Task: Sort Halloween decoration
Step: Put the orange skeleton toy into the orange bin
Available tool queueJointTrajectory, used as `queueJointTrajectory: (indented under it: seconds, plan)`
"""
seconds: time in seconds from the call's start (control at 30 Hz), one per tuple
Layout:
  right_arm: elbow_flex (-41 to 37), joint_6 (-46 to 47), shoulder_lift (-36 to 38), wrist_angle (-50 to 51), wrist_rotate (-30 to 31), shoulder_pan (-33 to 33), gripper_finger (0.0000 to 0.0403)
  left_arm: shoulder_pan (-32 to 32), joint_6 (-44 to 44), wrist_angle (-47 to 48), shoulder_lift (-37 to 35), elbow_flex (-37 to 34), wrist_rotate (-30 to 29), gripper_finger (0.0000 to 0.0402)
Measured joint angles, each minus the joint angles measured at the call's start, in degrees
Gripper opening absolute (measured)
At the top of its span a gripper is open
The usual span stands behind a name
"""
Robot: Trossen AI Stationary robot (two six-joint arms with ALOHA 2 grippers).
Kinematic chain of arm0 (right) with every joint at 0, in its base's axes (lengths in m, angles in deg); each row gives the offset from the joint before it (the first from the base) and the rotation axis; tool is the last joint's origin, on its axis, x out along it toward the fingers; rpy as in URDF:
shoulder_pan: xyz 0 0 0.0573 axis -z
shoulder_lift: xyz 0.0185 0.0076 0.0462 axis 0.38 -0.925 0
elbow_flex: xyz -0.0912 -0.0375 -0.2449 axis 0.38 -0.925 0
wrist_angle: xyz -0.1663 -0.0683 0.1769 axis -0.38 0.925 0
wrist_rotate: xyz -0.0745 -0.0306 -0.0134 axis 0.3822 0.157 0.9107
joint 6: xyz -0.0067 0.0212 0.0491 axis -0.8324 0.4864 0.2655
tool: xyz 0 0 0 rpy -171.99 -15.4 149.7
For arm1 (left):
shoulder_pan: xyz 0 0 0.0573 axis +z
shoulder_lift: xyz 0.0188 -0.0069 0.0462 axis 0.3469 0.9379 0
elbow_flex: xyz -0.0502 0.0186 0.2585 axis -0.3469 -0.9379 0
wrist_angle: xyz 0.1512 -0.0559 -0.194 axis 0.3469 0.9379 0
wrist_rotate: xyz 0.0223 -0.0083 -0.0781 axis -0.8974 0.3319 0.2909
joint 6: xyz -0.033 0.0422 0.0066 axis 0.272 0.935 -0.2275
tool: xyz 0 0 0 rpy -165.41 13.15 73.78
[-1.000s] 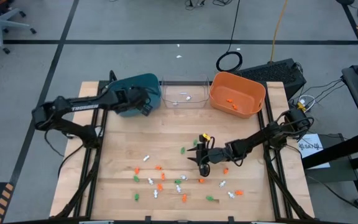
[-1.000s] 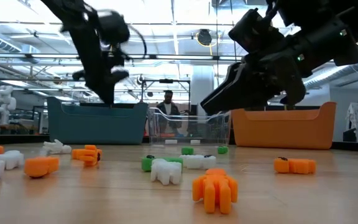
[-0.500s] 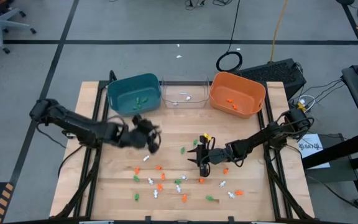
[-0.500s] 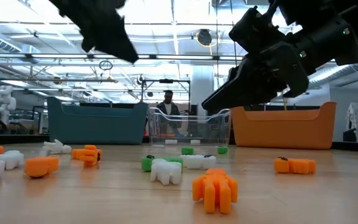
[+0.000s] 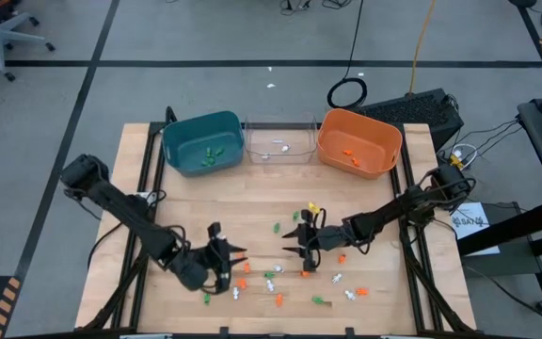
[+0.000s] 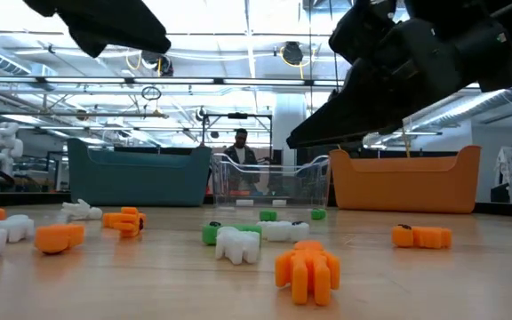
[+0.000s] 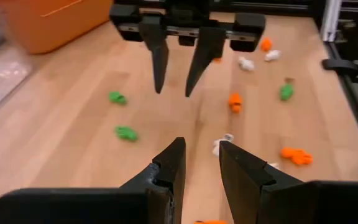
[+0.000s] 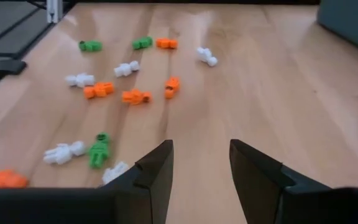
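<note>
Smooth pale wood table (image 5: 384,226), glossy plastic trinkets (image 8: 135,96), clear plastic bin (image 5: 278,139)

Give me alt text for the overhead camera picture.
Two dark robot arms reach over a wooden table strewn with tiny orange, green and white plastic trinkets, left gripper and right gripper both open above them. Teal bin, clear bin and orange bin line the far edge.

Orange, green and white trinkets (image 5: 243,273) (teal bin (image 5: 179,135), orange bin (image 5: 384,134)).
</note>
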Motion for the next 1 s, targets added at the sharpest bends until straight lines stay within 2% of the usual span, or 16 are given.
queueJointTrajectory:
  seconds: [0.13,0.33,0.47,0.6,0.77,0.87,1.0]
  plan:
    - [0.0,0.9,0.0,0.0,-0.9,-1.4,0.0141,-1.8,-2.2,-2.4,2.5,0.0,-1.1,0.0098]
    - [0.1,2.1,0.2,0.7,-12.1,-2.5,0.0141,-4.3,-4.3,-2.7,5.6,0.0,-1.2,0.0098]
    - [2.8,4.0,0.2,6.5,-14.8,-4.2,0.0141,-4.5,-4.2,-2.7,6.6,0.0,-1.6,0.0098]
    - [9.2,5.7,0.2,24.0,-14.1,-6.5,0.0141,-3.9,-2.4,-3.3,6.7,0.0,-2.2,0.0098]
    - [18.2,12.1,0.3,47.4,-5.1,-10.6,0.0141,-3.3,-1.2,-3.6,6.7,0.0,-2.2,0.0098]
    - [21.2,13.7,0.3,54.1,-2.4,-13.3,0.0141,-3.3,-1.1,-3.6,6.7,0.0,-2.2,0.0098]
    - [21.4,13.8,0.1,54.6,-0.9,-15.3,0.0141,-3.3,-0.9,-3.6,6.7,0.0,-2.2,0.0098]
